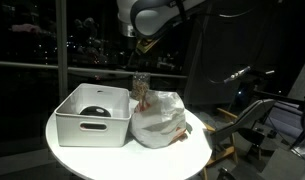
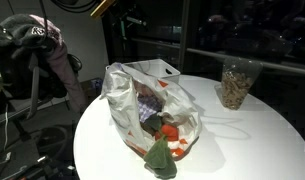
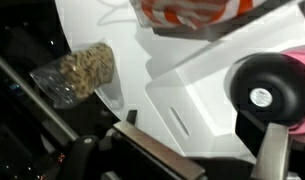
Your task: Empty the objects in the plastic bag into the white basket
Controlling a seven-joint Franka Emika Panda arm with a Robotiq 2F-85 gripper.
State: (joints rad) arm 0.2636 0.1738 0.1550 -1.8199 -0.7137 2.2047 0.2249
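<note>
The white basket (image 1: pixel 90 125) stands on the round white table, with a black round bowl (image 1: pixel 92 112) inside it. The white plastic bag (image 1: pixel 157 118) lies right beside the basket. It holds orange, purple and green items (image 2: pixel 162 135), and a green piece (image 2: pixel 159 160) sticks out of its mouth. My gripper (image 1: pixel 142 45) hangs high above the far edge of the basket and the bag, touching neither. In the wrist view its jaws (image 3: pixel 197 130) are spread apart and empty over the basket (image 3: pixel 187 85) and the bowl (image 3: pixel 264 92).
A clear cup of nuts (image 1: pixel 140 88) stands behind the bag; it also shows in the wrist view (image 3: pixel 77 72) and in an exterior view (image 2: pixel 235 84). The table edge (image 2: pixel 102 150) is close to the bag. Chairs and clutter surround the table.
</note>
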